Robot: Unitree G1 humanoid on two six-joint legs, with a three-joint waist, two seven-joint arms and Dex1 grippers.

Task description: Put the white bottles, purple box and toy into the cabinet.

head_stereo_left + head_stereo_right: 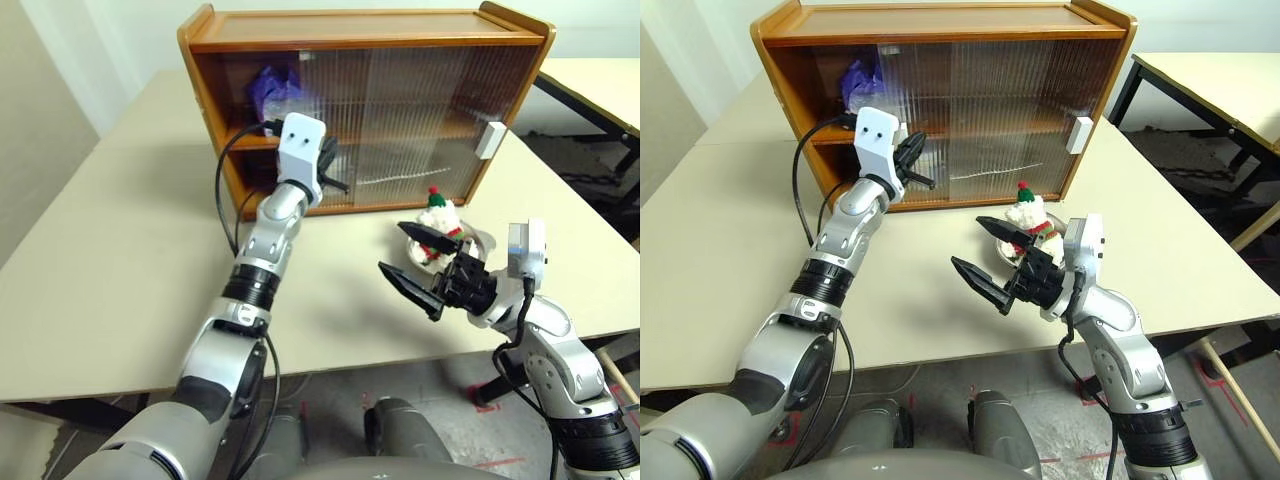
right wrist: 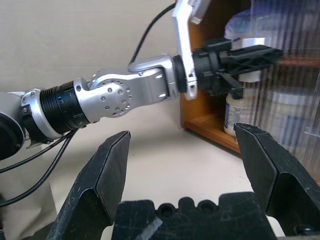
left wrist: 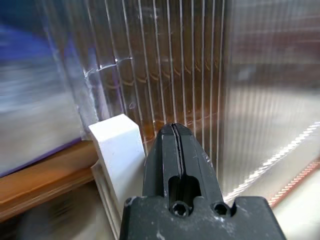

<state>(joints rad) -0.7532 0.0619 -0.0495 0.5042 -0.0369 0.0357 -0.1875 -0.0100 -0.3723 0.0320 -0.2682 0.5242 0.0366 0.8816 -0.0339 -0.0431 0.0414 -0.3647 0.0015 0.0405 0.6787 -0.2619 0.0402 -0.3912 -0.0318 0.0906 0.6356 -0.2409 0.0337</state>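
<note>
Pressed-together left gripper [image 3: 175, 150] noses the cabinet [image 1: 365, 25] door handle, right gripper [image 1: 415, 262] gapes empty, toy [image 1: 440, 222] at its one o'clock—light, squashy, best pinched round the middle.

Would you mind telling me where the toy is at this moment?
The toy stands on the table in front of the cabinet, near its right end, just beyond the open right gripper.

Silver jointed arms, black ribbed wrist collars, looped black cables; white camera brackets; black claws, possibly scuffed.
</note>
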